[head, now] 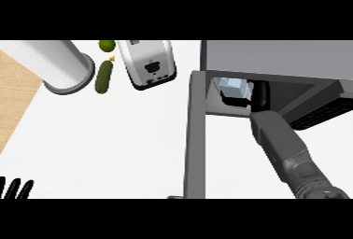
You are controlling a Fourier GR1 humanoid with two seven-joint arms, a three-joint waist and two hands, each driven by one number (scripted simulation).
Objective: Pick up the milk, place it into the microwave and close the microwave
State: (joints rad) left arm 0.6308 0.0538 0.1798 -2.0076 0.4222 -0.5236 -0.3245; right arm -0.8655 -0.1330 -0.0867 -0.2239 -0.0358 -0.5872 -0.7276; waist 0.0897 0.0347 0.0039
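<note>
Worktop (103,140): white, with a strip of pale wood floor showing past its left edge.

Near edge, left corner: left hand (15,187), only the black fingers showing, straight and apart, pointing up, at rest and holding nothing.

Near edge, right: grey right forearm (289,154), running up and away into the microwave.

Middle, right: microwave door (196,135), swung open, seen edge-on as a long grey bar from the near edge to the cabinet front.

Far right: microwave (276,56), grey top, dark cavity open below it. Inside, right hand (258,95), black, against the right side of the milk (231,88), a pale blue-white carton at the cavity's left. Whether the fingers are curled round the carton or spread apart cannot be told.

Far left: white cylinder (59,63), cucumber (103,77) just beside it, a small green piece (107,45) beyond, toaster (146,63) to their right.

Risks, as judged:
- Carton sits near the cavity's front lip; pulling the hand out carelessly may tip it or drag it back out.
- Forearm lies across the door's path; the door cannot swing until the arm clears.
- A carton overhanging the lip would block the door from shutting.
</note>
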